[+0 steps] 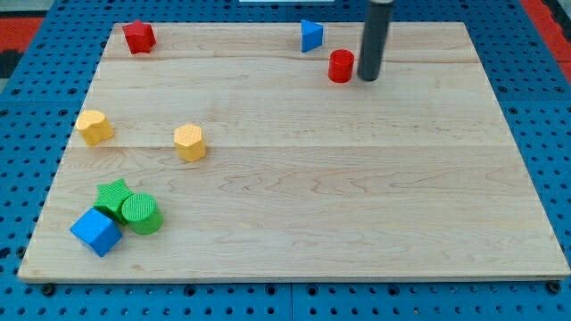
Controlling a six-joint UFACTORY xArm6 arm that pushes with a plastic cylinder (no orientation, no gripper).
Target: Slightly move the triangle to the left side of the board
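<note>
Down on the board [294, 169], my tip [369, 78] holds nothing, being a bare rod. Blue triangle [310, 36] sits up-left of it; red cylinder [340, 66] lies just left, a sliver apart.

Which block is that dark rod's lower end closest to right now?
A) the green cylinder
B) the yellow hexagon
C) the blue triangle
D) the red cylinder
D: my tip sits just to the view's right of the red cylinder, almost touching it, while the blue triangle lies farther off toward the view's top left.
</note>
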